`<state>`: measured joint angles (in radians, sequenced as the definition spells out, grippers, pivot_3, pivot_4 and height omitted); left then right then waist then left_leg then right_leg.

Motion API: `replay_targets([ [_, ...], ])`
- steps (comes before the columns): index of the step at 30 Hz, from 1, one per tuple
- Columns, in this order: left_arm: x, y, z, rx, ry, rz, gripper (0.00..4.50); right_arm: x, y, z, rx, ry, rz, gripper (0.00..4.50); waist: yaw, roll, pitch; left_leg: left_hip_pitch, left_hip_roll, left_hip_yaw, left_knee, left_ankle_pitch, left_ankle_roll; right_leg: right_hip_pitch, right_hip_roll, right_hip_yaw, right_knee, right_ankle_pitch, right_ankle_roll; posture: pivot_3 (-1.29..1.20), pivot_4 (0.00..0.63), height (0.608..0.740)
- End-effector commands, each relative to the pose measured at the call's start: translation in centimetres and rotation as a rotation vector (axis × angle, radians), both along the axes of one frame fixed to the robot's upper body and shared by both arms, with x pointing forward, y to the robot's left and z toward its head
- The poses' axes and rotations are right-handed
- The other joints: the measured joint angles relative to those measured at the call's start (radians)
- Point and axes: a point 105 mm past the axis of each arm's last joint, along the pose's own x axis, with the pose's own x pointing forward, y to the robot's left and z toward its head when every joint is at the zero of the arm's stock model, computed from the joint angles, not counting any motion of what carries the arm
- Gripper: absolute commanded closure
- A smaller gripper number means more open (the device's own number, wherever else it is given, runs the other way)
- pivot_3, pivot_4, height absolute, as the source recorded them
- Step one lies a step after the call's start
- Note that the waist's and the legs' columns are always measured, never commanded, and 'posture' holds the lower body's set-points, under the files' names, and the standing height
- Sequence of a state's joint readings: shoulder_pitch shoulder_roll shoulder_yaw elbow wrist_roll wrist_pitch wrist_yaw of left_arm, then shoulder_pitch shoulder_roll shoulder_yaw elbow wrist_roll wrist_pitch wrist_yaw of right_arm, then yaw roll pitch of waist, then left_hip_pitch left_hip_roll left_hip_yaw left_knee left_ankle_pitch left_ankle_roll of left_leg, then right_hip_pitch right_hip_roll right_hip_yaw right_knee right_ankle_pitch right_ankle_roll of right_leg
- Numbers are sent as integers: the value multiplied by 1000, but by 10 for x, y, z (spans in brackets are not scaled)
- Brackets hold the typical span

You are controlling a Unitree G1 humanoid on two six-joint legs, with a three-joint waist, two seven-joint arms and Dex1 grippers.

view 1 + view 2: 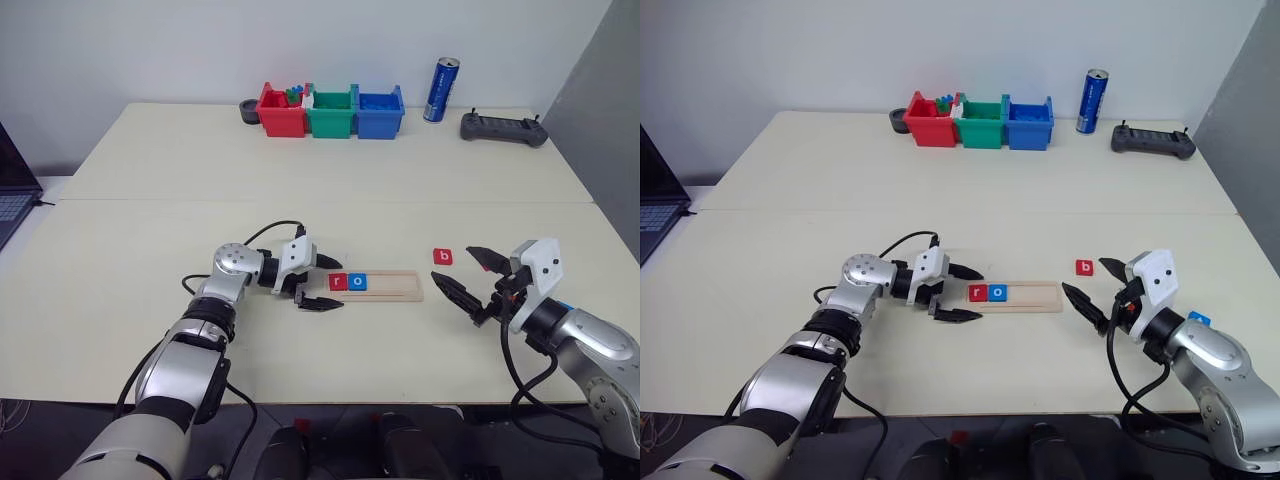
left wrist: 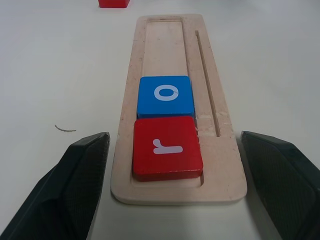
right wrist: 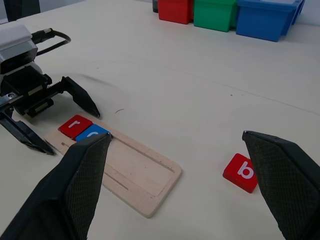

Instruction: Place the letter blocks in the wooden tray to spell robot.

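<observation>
- Wooden tray (image 1: 378,285) lies flat on the near part of the table (image 1: 320,180), long axis running left to right, roughly midway between the two arms.
- Red r block (image 1: 337,282) sits in the tray's groove at its left end. Blue o block (image 1: 359,282) sits just to its right, edges touching. The right part of the groove is bare wood.
- Red b block (image 1: 442,257) lies loose on the table, just beyond the tray's right end on the far side, apart from it. Letter faces up.
- A bit of a blue block (image 1: 1199,319) peeks out at the right arm's wrist; letter can't be read.
- Left gripper (image 1: 322,284): fingers spread wide, one on each side of the tray's left end, tips pointing right. Holding nothing; the r block sits between them, untouched, as the left wrist view shows.
- Right gripper (image 1: 470,277): fingers wide apart, holding nothing, hanging off the tray's right end, pointing left. The b block lies on the table close to its far finger, no contact.
- Far edge of table: red bin (image 1: 281,110), green bin (image 1: 331,112), blue bin (image 1: 380,111) in a row, touching. Small coloured pieces in the red one.
- Blue can (image 1: 440,89) stands upright right of the bins; a dark handheld controller (image 1: 503,127) lies further right.
- Laptop corner (image 1: 12,195) at the far left edge.
</observation>
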<state>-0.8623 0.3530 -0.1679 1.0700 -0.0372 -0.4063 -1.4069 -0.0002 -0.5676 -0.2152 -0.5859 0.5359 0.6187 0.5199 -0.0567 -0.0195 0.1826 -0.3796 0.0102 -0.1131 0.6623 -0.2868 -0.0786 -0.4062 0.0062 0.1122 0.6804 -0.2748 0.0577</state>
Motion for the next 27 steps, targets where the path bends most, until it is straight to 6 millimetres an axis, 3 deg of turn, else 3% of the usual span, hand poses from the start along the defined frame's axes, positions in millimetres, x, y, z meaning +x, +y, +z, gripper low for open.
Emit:
replay_targets([
  [1,3,5,10,-8,-39,9,69,-1,3,11,7,-48,11,0,0,0,0,0,0,0,0,0,0,0,0,0,0,0,0,0,150,740],
  [8,13,11,35,-49,-75,45,69,-10,10,19,17,-72,112,0,0,0,0,0,0,0,0,0,0,0,0,0,0,0,0,0,150,740],
  [18,8,10,41,-74,-72,37,69,-43,36,25,-94,-87,443,0,-1,0,0,0,0,-1,0,0,0,0,0,-1,0,0,0,0,150,740],
  [22,5,11,50,-106,-80,48,69,-39,36,30,-98,-99,449,0,-1,0,0,0,0,-1,0,0,0,0,0,-1,0,0,0,0,150,740],
  [27,-14,17,63,-182,-56,97,69,-18,16,14,-113,-58,208,0,-1,0,0,0,1,-1,0,0,0,0,0,-1,0,0,0,0,150,740],
])
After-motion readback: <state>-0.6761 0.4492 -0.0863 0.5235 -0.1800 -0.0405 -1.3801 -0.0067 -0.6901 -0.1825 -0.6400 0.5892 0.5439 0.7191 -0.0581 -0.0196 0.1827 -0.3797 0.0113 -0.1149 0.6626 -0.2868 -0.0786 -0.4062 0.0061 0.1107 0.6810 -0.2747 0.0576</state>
